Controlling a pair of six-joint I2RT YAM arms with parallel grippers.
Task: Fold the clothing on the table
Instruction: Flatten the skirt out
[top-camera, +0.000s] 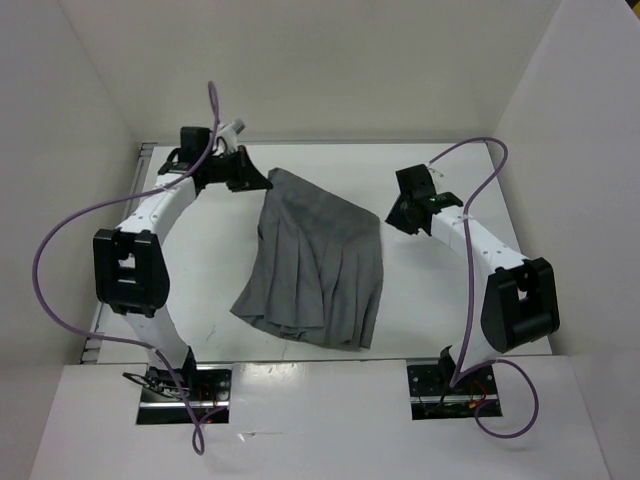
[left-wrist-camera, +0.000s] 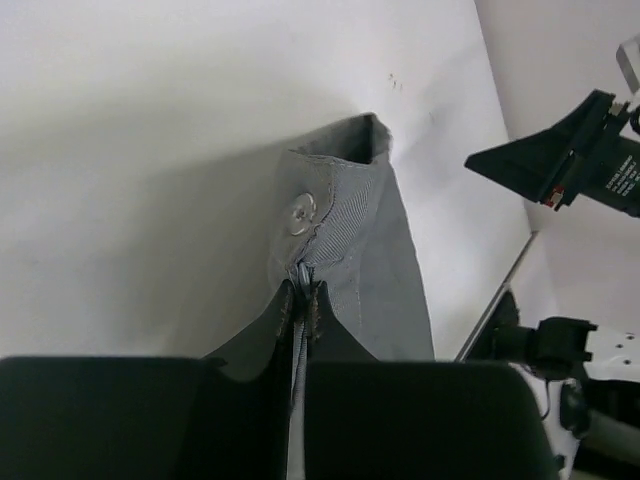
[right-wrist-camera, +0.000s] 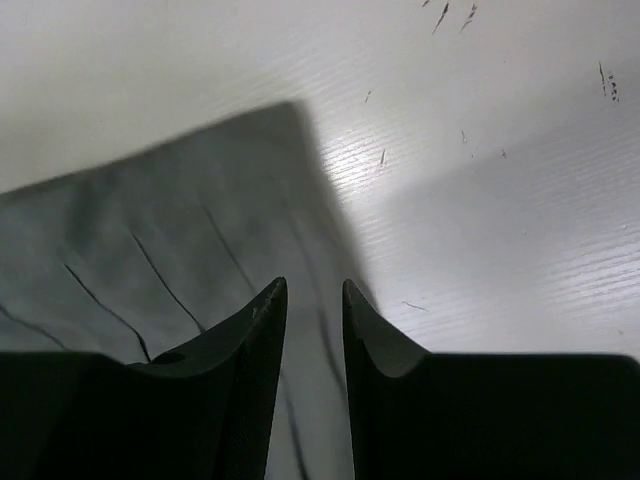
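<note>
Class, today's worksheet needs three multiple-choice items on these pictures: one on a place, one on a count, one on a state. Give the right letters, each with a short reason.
1. Where does the left claw grip the clothing?
A. at its near hem
B. at its far left corner, on the waistband
C. in the middle of the pleats

2. How many buttons show on the waistband in the left wrist view?
A. none
B. one
C. three

3. What state is the right claw in?
A. shut on the cloth
B. shut on a cable
C. open, holding nothing

Answers:
1 B: the top view puts the claw at that far left corner.
2 B: a single pale button sits just beyond the grip.
3 C: a gap shows between its fingers, with only cloth and table below.
</note>
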